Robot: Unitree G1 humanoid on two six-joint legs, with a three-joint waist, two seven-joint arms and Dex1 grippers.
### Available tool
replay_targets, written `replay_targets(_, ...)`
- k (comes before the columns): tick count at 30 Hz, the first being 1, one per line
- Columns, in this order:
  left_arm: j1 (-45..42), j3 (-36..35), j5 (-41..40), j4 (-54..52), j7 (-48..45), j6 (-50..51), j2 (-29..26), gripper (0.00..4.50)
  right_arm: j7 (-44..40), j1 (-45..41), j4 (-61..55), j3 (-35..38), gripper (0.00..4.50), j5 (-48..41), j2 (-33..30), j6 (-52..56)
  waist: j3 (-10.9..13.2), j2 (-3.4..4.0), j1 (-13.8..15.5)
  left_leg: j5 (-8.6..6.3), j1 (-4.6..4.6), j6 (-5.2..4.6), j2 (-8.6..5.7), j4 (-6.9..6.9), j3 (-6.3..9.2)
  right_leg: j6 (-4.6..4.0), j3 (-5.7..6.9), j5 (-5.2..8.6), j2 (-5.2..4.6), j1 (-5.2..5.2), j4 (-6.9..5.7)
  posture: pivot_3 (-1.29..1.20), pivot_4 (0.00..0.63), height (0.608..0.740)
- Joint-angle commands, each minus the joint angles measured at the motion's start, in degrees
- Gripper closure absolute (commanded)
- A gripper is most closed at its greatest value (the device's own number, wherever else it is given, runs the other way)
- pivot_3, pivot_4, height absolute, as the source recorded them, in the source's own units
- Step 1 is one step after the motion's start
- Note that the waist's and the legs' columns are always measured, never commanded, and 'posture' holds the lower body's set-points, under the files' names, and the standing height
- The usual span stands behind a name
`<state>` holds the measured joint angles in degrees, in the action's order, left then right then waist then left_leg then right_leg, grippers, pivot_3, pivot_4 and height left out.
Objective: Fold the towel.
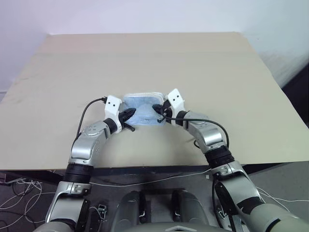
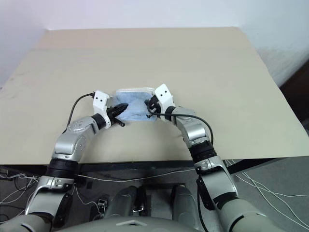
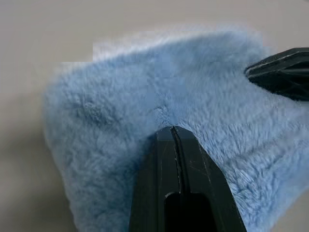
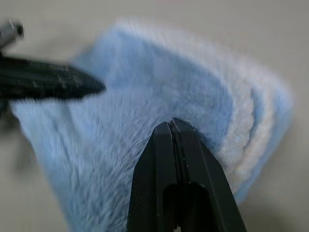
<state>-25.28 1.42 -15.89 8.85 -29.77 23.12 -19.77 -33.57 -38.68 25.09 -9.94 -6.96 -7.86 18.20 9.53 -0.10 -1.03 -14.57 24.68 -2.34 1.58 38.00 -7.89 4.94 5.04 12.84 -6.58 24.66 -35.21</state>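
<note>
The towel [image 1: 143, 105] is a small light blue fluffy bundle, folded up with a whitish edge showing along its far side, lying on the beige table [image 1: 145, 53] a little in from the front edge. My left gripper [image 1: 132, 115] is shut at the towel's left edge, its tips sunk into the pile, which puckers around them [image 3: 172, 129]. My right gripper [image 1: 159, 110] is shut at the towel's right edge, its tips buried in the fur [image 4: 171, 122]. The two grippers face each other across the bundle, a short way apart.
The table top stretches wide and bare on every side of the towel, up to a pale wall at the back. Its front edge [image 1: 145, 168] runs just below my forearms. Loose cables [image 1: 19, 188] lie on the floor beneath.
</note>
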Motion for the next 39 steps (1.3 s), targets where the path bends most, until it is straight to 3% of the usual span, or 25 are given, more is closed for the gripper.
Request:
replay_targets(1,1.4,0.3,1.7,0.4,0.1,-1.0,-0.1,4.49,-0.1,0.7,1.3,-0.3,4.50,0.9,0.4,-1.0,0.0,-0.01,0.0,0.00,-0.01,0.00,0.00,0.00,0.00,0.00,-0.01,0.00,-0.01,-0.01,0.00,0.00,0.150,0.740)
replay_targets(7,1.5,-8.8,-6.0,-5.2,0.7,-2.2,2.1,4.49,-0.8,2.3,-5.6,1.7,4.50,-0.3,-1.0,-4.3,0.0,-0.01,0.0,-0.01,-0.04,0.02,0.00,-0.01,0.01,0.00,-0.01,0.00,-0.07,-0.03,0.00,0.00,0.150,0.740)
replay_targets(12,2.9,-12.5,-2.4,-4.8,1.2,-4.6,-5.2,4.49,-4.4,2.4,-11.9,6.4,4.50,-5.7,-4.8,0.2,0.0,0.00,-0.1,-0.01,-0.02,0.02,0.00,-0.01,0.01,0.00,-0.01,0.00,-0.09,0.01,-0.02,0.00,0.150,0.740)
replay_targets(16,6.2,-12.8,0.2,-3.1,-0.4,-7.3,-10.5,4.50,-6.7,1.6,-12.8,10.2,3.67,-11.9,-6.8,9.9,0.0,0.00,0.0,-0.05,-0.03,0.07,-0.02,-0.03,0.01,-0.01,0.00,0.00,-0.13,0.02,0.00,0.00,0.150,0.740)
replay_targets(20,9.4,-12.2,1.6,-4.2,-2.6,-9.4,-13.1,4.50,-6.2,-0.1,-11.4,15.6,2.36,-20.4,-5.9,22.1,0.0,0.00,0.0,-0.12,0.05,0.17,0.00,-0.05,0.04,-0.05,-0.02,-0.01,-0.27,0.14,-0.01,0.00,0.150,0.740)
replay_targets(26,12.2,-12.4,0.6,-7.1,-5.6,-10.8,-13.6,4.50,-5.0,-2.3,-7.0,19.4,0.17,-26.4,-4.4,32.1,0.0,0.01,-0.1,-0.10,0.58,0.23,0.00,-0.05,0.06,-0.18,-0.06,-0.10,-0.35,0.72,-0.06,0.00,0.150,0.740)
replay_targets(27,12.3,-12.4,0.7,-7.3,-5.9,-10.8,-13.6,4.50,-4.7,-2.5,-6.3,19.6,0.04,-26.9,-3.9,33.3,0.0,0.01,-0.1,-0.09,0.63,0.23,0.00,-0.05,0.05,-0.19,-0.07,-0.11,-0.35,0.77,-0.05,0.00,0.150,0.740)
replay_targets(39,12.0,-11.8,1.0,-8.0,-6.1,-10.7,-12.8,4.50,-0.5,-6.4,4.8,19.2,0.04,-25.5,0.9,35.9,0.0,-0.03,-1.1,-0.07,0.65,0.18,0.05,-0.04,0.04,-0.19,-0.05,-0.12,-0.21,0.76,-0.06,0.00,0.150,0.740)
